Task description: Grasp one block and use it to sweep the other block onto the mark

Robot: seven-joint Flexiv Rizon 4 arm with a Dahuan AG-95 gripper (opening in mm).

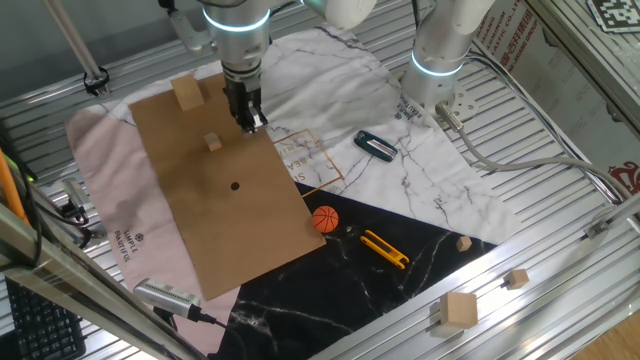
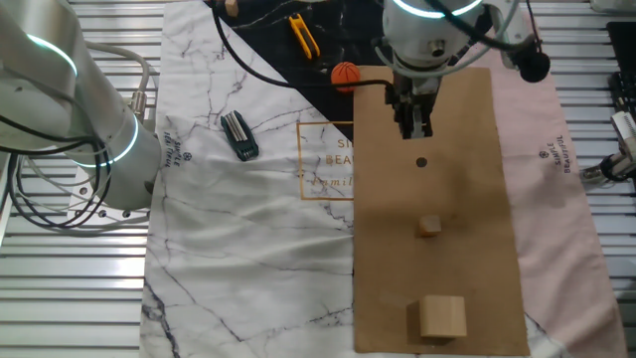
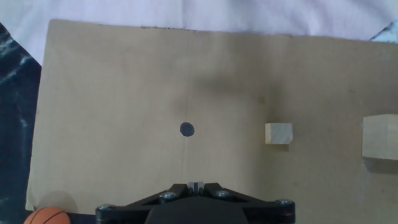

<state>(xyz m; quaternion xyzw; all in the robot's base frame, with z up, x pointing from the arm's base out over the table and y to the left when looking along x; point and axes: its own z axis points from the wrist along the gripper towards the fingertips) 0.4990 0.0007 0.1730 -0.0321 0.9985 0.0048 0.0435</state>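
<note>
while hidden elsewhere, gripper [image 1: 252,122] closed

The arm [image 1: 240,25] is glossy white with rounded, chunky segments, and each joint has a glowing cyan ring around it. Black cables run off the wrist. The gripper [image 2: 414,126] is black, boxy, with two thin grey-tipped fingers. From the hand view its base [image 3: 196,208] is a flat black wedge with small silver screws along the edge.
</note>
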